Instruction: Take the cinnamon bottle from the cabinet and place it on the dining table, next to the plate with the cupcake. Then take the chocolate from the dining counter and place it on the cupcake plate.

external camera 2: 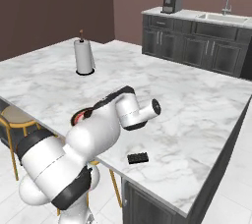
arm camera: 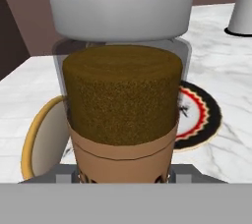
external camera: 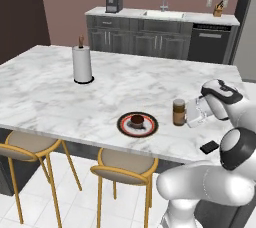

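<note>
Fingers point(arm camera: 66, 175) are seen as two small grey tips at either side of the cinnamon bottle point(arm camera: 121, 95) base, clamped on it. Bottle is held upright between them, held above the dining table point(external camera: 45, 92), as seen in the left base view at point(external camera: 178, 112). Gripper point(external camera: 192, 114) is set just beside the bottle, on its right in that view.

Plate point(external camera: 137, 124) is located just past the bottle from the fingers, near but not touching; a slice of its rim point(arm camera: 199, 120) is visible behind the jar in the hand view. Cupcake point(external camera: 136, 120) is sat at the plate centre. Chocolate point(external camera: 209, 147) is laid flat on the slab in front of the gripper, near the table edge, also seen at point(external camera 2: 138, 157). Paper towel roll point(external camera: 82, 64) is stood upright well beyond the plate. A stool seat point(arm camera: 42, 142) is visible below the table edge, left of the fingers.

Bottle: clear cylinder, brown granular fill, tan label band, smooth grey lid. Plate: round, white centre, dark rim with red trim. Chocolate: flat black rectangle. Table: white marble, grey veins.
</note>
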